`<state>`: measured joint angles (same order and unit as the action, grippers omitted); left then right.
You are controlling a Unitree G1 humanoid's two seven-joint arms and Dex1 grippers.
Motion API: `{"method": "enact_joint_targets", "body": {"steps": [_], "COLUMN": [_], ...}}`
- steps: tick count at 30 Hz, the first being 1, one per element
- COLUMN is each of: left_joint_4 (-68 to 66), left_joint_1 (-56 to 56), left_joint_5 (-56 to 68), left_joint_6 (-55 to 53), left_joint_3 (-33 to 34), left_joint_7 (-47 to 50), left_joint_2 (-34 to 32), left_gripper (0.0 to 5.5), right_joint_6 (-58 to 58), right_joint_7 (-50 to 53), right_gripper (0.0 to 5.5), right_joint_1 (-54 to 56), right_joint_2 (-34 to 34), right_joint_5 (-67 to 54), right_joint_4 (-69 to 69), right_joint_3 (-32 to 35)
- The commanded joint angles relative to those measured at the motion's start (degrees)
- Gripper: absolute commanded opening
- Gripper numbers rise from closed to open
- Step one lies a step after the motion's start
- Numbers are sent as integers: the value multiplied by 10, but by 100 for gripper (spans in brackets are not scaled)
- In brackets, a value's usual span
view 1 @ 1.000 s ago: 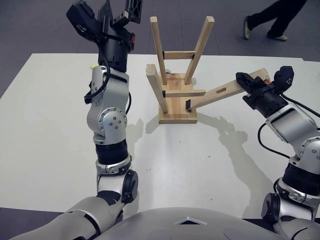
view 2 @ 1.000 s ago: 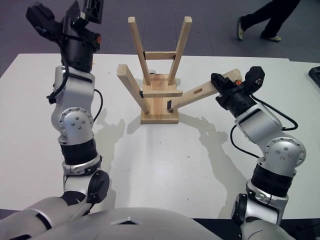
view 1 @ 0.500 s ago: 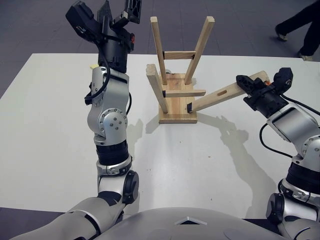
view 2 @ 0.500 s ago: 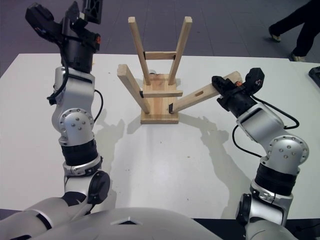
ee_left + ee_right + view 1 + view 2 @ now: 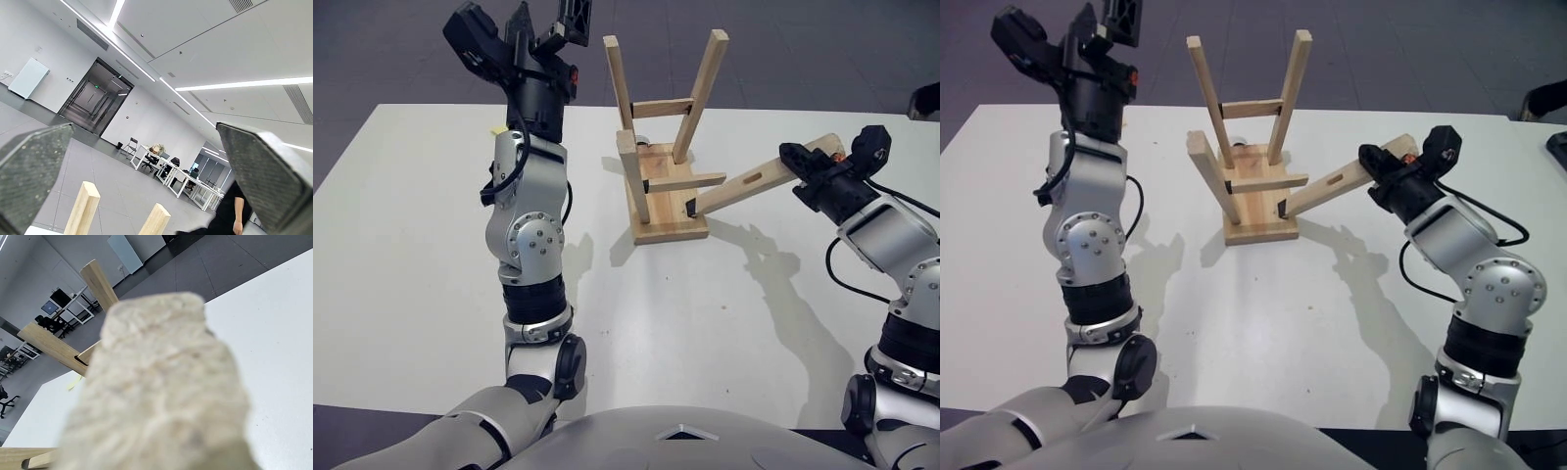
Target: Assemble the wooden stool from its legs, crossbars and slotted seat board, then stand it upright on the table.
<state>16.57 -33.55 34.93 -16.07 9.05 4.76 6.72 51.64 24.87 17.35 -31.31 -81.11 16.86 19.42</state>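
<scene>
The stool lies upside down on the white table, its seat board (image 5: 672,231) flat and three legs (image 5: 709,88) pointing up, the back two joined by a crossbar. A fourth leg (image 5: 752,180) slants from the board's right front corner out to the right. My right gripper (image 5: 815,164) is shut on that leg's far end, and its wood (image 5: 161,396) looms close in the right wrist view. My left gripper (image 5: 548,20) is held high at the back left of the stool, open and holding nothing, with its pads (image 5: 34,171) wide apart above two leg tips (image 5: 83,210).
The table (image 5: 411,245) has free surface to the left of the stool and in front of it. Dark floor lies beyond the far edge. My left arm stands upright just left of the stool.
The stool has turned and slid a little to the right on the table. My right gripper has drawn slightly right with the slanting leg. The left arm has kept still.
</scene>
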Motion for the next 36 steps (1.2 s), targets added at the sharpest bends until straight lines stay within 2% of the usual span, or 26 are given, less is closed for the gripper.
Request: {"method": "enact_joint_targets", "body": {"steps": [1, 11, 20, 36], "left_joint_4": [9, 9, 0, -27], "left_joint_1": [-7, -17, -29, -41], "left_joint_5": [-6, -3, 2, 2], "left_joint_6": [-5, -17, -32, -37], "left_joint_3": [-8, -20, -20, -18], "left_joint_7": [9, 6, -2, -22], "left_joint_2": [3, 0, -8, -10], "left_gripper": [540, 540, 540, 540], "right_joint_6": [32, 45, 44, 57], "right_joint_7": [1, -10, 0, -30], "right_gripper": [100, 100, 100, 100], "right_joint_1": [6, 9, 37, 65], "right_joint_2": [-30, -12, 19, 61], "right_joint_5": [56, 101, 104, 183], "right_joint_4": [6, 4, 11, 8], "right_joint_3": [-32, -67, -75, -103]}}
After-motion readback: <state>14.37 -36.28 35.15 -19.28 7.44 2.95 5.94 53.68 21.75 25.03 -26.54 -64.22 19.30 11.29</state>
